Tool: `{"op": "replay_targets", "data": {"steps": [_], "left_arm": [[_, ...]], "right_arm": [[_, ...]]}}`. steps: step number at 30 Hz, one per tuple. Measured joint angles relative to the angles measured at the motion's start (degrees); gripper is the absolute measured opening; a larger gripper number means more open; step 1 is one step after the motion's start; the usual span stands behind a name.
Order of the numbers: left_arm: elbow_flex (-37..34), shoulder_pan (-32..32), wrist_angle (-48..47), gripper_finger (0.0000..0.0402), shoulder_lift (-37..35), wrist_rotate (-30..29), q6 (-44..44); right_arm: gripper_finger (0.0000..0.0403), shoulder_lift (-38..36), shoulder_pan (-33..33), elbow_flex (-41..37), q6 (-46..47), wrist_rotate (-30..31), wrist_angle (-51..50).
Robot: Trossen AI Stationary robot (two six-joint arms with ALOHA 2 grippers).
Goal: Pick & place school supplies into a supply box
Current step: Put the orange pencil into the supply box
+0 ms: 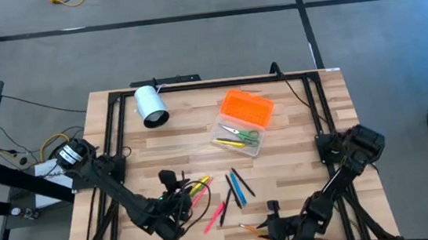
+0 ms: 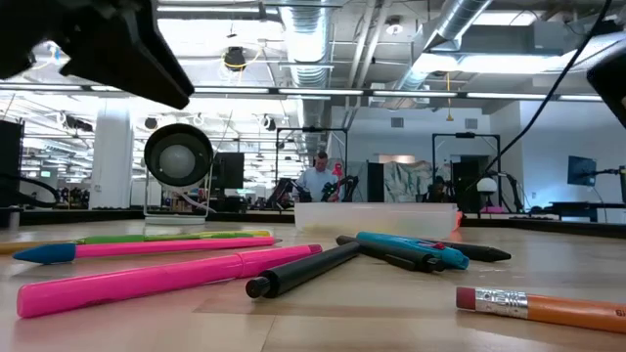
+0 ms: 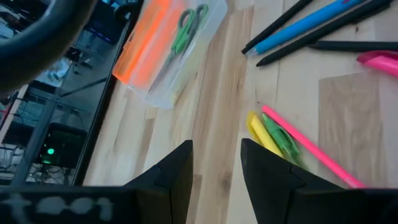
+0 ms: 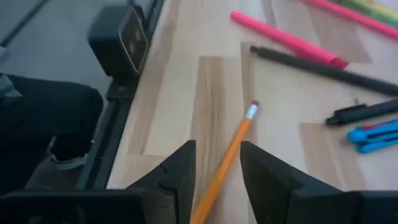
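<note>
My right gripper (image 4: 217, 171), jaws narrowly apart and empty, straddles the orange pencil (image 4: 227, 158): light, stiff, rolls easily, so I'd pinch mid-shaft.

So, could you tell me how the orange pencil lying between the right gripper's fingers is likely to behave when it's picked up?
The orange pencil is thin and straight, so probably stiff and light. It lies flat on the wooden table, so closing fingers might roll it aside. The right gripper straddles it near one end, so it may tilt when lifted.
</note>
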Motion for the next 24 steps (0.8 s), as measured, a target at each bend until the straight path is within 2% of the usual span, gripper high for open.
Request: {"op": "replay_targets", "data": {"steps": [9,17,24], "left_arm": [[0.00,-0.83,0.03,0.0127,0.07,0.08,-4.02],[0.00,-0.83,0.06,0.0127,0.09,0.12,-4.70],[0.00,-0.88,0.05,0.0127,0.09,0.17,-4.72]], "right_arm": [[0.0118,6.60,0.17,8.44,9.24,1.60,-14.72],[0.0118,6.78,0.81,8.79,14.06,0.29,-17.52],[0.0118,6.23,1.01,9.30,27.56,-1.65,-31.25]]}}
